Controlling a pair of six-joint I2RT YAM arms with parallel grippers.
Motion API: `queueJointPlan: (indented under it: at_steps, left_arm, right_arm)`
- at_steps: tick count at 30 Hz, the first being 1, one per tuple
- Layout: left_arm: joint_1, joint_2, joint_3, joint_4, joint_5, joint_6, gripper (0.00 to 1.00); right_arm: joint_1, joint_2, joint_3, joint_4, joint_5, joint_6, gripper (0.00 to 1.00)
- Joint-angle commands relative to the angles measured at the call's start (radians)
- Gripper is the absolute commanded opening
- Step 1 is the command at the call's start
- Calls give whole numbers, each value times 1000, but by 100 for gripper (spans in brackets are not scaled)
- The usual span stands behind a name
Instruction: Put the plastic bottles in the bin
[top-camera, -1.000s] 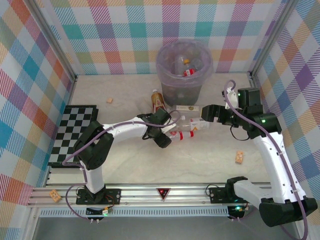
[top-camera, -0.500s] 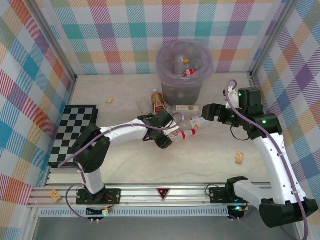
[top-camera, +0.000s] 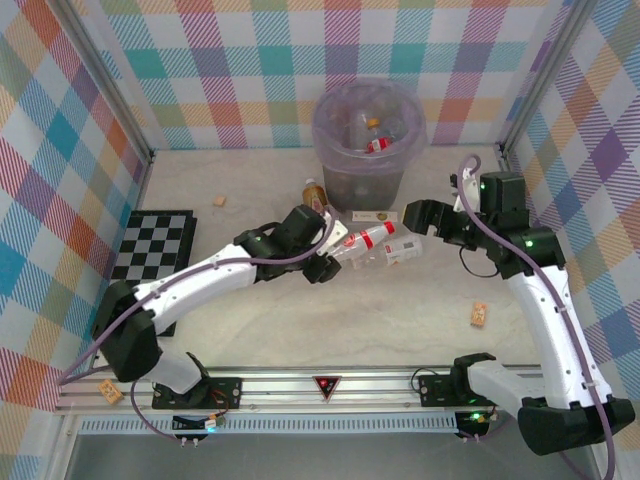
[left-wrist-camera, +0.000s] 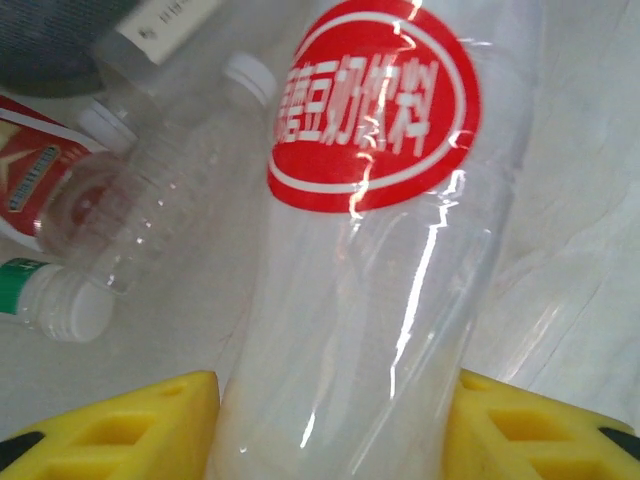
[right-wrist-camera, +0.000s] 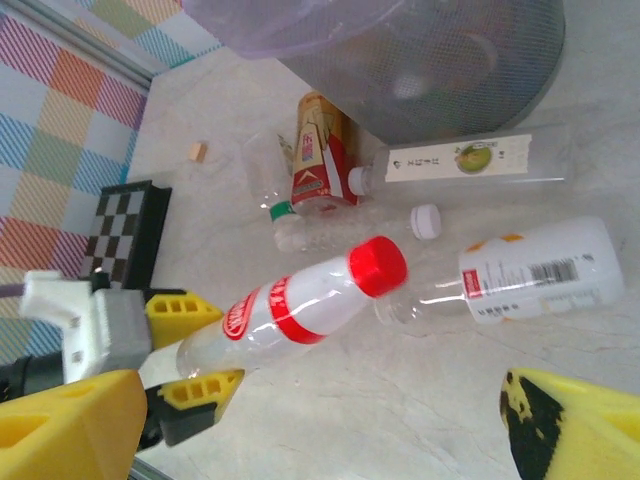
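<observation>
Well, my left pincer (left-wrist-camera: 335, 430) is clamped on the base of the red-capped bottle (left-wrist-camera: 370, 250), with the bin (top-camera: 322, 120) ahead of its tips. My right pincer (right-wrist-camera: 320, 430) gapes empty opposite. My biggest worry is that the slick, long bottle pivots out of this end grip; a lesser one is that its cap clips the rim. Count: one bin, one chessboard (top-camera: 150, 250), about five loose bottles (right-wrist-camera: 540, 270) just past the tips, at least two binned bottles (top-camera: 375, 145), three tan blocks (top-camera: 478, 315).

left arm (top-camera: 195, 285): white link shells, black joints, lilac cable looped alongside. right arm (top-camera: 545, 310): same white-and-black build, lilac cable, green lights on joints. Black bases at 6 o'clock in top view. left fingers (left-wrist-camera: 110, 425): yellow, moulded recesses. right fingers (right-wrist-camera: 60, 430): yellow, black patch on one at 5 o'clock.
</observation>
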Motion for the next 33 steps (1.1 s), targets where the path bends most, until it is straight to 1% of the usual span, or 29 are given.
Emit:
queueJointPlan:
  at_steps: [1,5,6,9,16,23,27,29,32,33]
  left_arm:
    - [-7,-49,-41,89,16,-164,52]
    - [-7,-97,-94,190,68,-317,53]
    - [-7,-105,-111,247,94,-353,53]
    - [-9,-120,-141,316,128,-437,52]
    - [-14,-110,-182,421,164,-544,53]
    - [-19,-69,-160,436,173,-573,54]
    - [-21,-52,-152,450,182,-584,54]
    - [-23,-43,-148,452,182,-588,54]
    - [-22,-37,-147,454,179,-591,55]
    - [-22,-36,-147,452,179,-591,56]
  right_arm:
    - [-6,36,-15,124,-79,75,92]
    - [-4,82,-54,226,-122,135,94]
    - [-2,95,-65,257,-134,149,95]
    - [10,134,-83,307,-145,176,96]
    - [57,215,-112,405,-166,221,97]
    - [143,279,-132,472,-189,249,94]
    - [157,290,-154,505,-205,266,84]
    - [161,292,-157,510,-207,268,75]
    - [162,282,-159,505,-195,267,59]
    - [162,278,-156,498,-186,262,56]
